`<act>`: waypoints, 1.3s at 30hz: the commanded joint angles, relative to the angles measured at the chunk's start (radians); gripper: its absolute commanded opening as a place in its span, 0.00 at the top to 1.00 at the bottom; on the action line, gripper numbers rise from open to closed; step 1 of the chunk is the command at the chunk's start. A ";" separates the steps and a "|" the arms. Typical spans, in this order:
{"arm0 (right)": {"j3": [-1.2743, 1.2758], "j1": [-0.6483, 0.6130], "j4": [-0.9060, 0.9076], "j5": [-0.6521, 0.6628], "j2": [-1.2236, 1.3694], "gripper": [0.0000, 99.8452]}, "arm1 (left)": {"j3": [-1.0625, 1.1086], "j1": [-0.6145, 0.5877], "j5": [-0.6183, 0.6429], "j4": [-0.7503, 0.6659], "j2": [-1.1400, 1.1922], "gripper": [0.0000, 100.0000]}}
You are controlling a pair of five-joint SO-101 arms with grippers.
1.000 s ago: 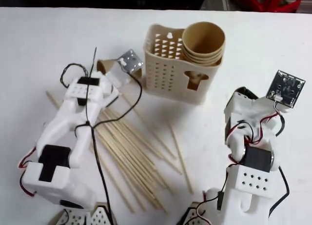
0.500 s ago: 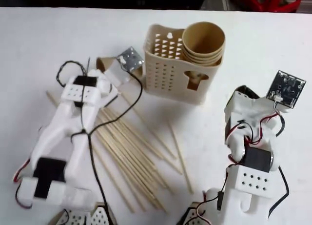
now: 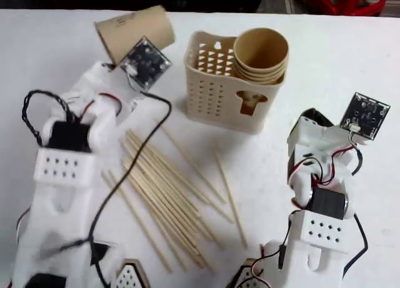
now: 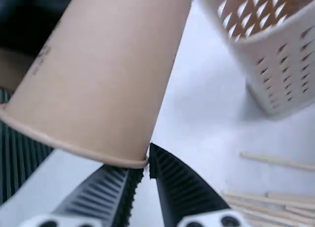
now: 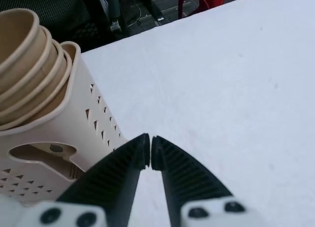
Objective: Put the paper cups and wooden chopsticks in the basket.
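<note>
Cup (image 3: 133, 30): brown paper, tipped well off upright near the far edge of the table (image 3: 50, 57). It sits left of the basket (image 3: 212, 97) and clear of it. In the left wrist view its mouth rim points toward the jaws.
Left end effector (image 4: 146, 160): closed on the cup, with the mouth rim pinched between the two jaw tips. Which jaw sits inside the cup wall cannot be told.
Right end effector (image 5: 150, 150): closed with nothing in it, tips touching. It hangs over bare table just beside the basket wall, at the end where the nested cups (image 3: 261, 50) stand.
Nested cups: stacked upright inside the basket at the end nearest the right arm. Their rims stand above the basket rim.
Basket: cream plastic with perforated walls, upright at the far middle of the table. A handle cut-out shows in the wall facing the arms.
Chopsticks (image 3: 162, 188): loose fan lying flat on the table in front of the basket, between the two arms, several crossing one another. The left arm's cable runs over the far end of the fan.
Single stick (image 3: 230, 197): on the table, apart from the fan on the right arm's side.
</note>
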 commanded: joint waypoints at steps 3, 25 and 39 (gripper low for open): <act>-0.008 0.001 -0.021 -0.003 -0.013 0.98 | -0.014 0.174 -0.011 -0.040 -0.124 0.98; -0.008 0.001 -0.024 -0.003 -0.013 0.98 | -0.353 0.363 -0.014 -0.003 0.274 0.98; -0.008 0.001 -0.024 0.044 -0.013 0.98 | -0.736 0.377 -0.009 0.232 0.463 0.84</act>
